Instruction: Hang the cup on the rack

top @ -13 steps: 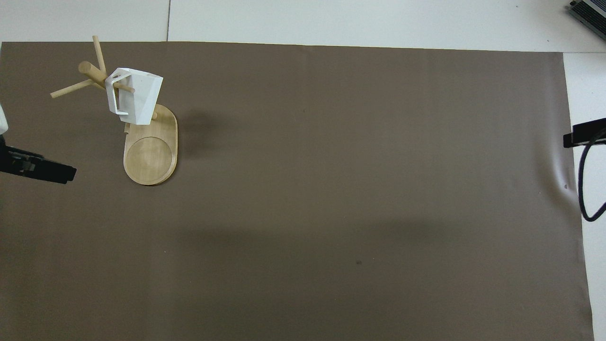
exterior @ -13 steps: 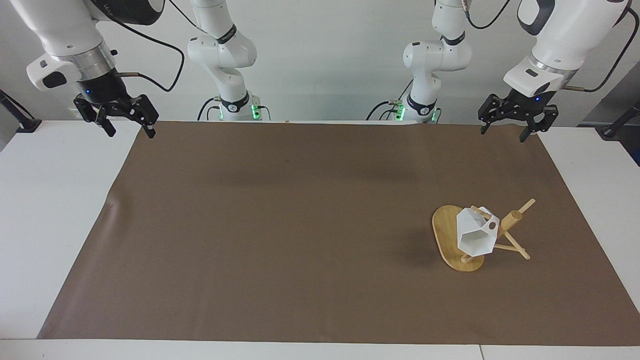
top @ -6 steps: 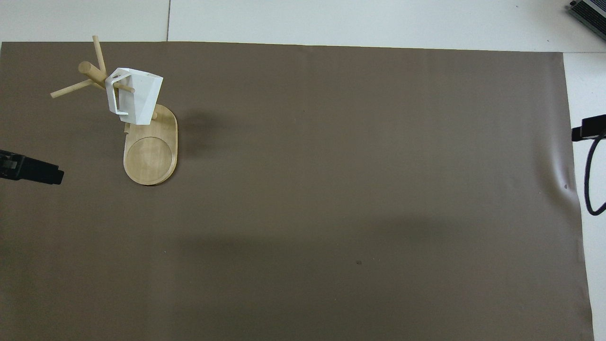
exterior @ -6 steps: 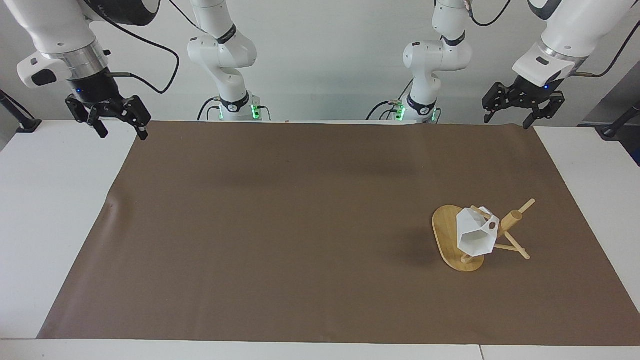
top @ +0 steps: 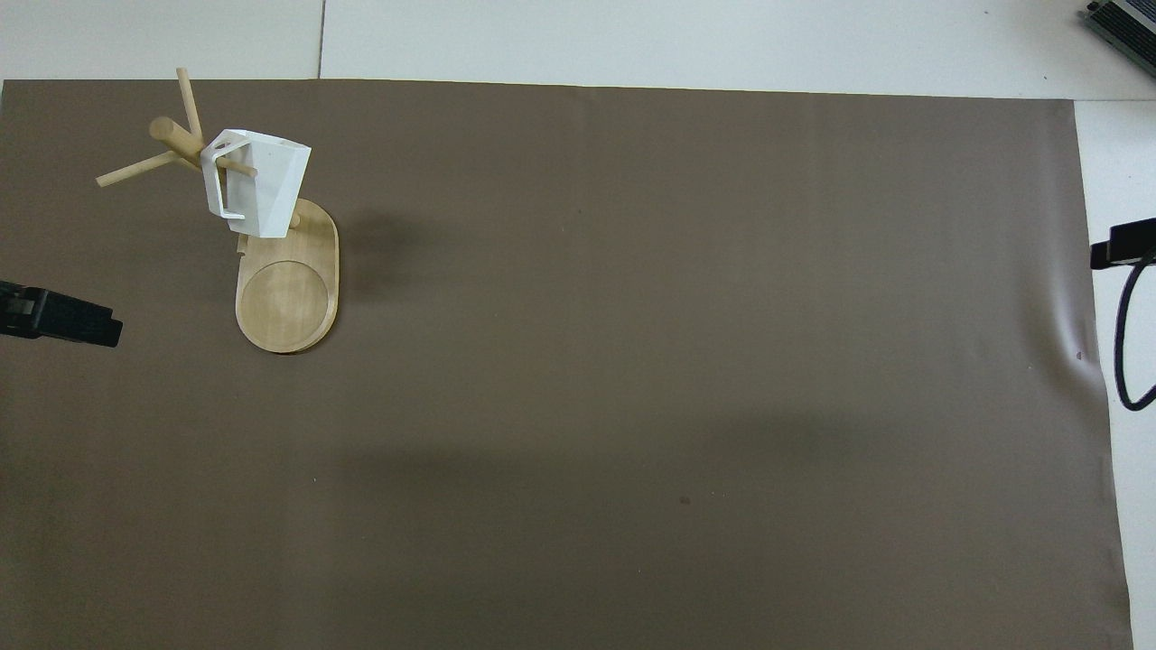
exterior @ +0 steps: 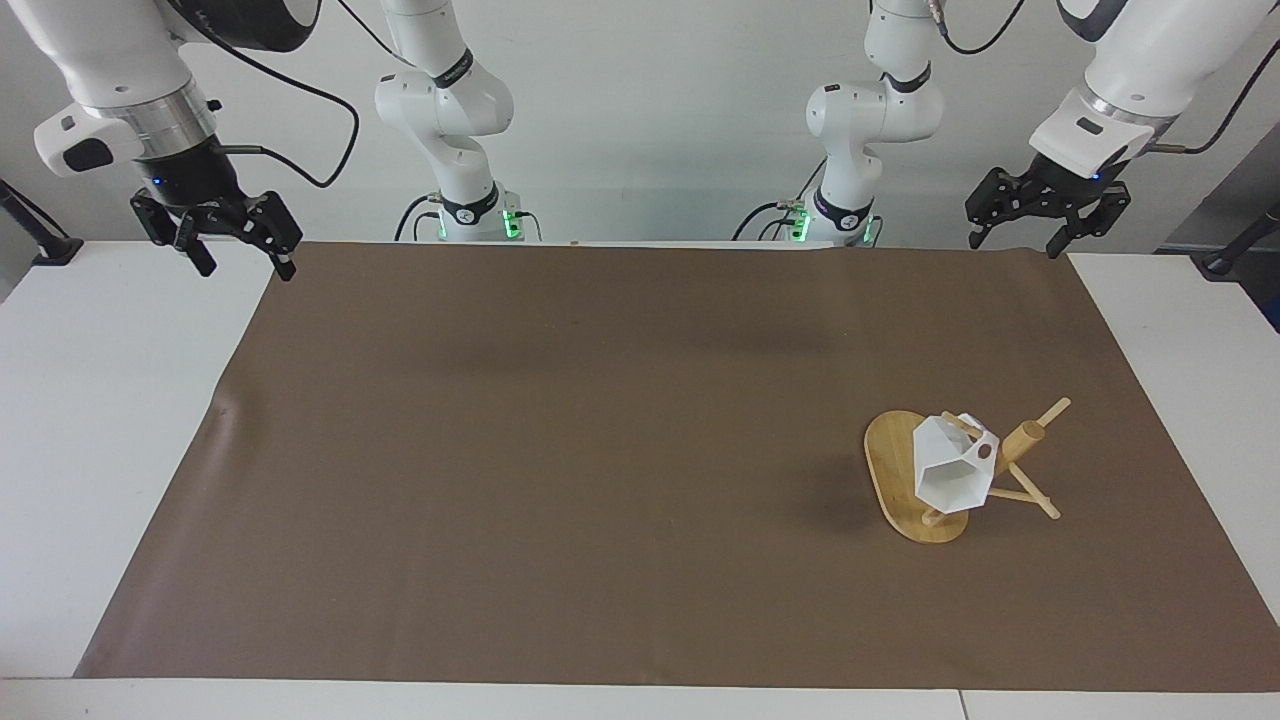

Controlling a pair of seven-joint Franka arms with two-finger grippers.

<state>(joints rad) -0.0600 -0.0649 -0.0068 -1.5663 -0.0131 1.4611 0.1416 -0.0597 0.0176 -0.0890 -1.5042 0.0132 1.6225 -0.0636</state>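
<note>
You have the cup [exterior: 951,470] hung on a rack [exterior: 893,470] peg, well apart from the left gripper [exterior: 1015,237] (raised over the mat [exterior: 600,450] corner); right gripper [exterior: 243,262] over the opposite corner.

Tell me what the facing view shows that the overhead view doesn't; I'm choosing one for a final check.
Only the facing view shows both pincers whole: the left pincer and the right pincer, open and empty, raised over the table's robot-side corners. It also shows the cup's hexagonal mouth.

Only the overhead view shows a peg passing through the cup's handle and the round inlay on the rack's base.

Both show the cup hanging on the rack on the brown mat, toward the left arm's end.
</note>
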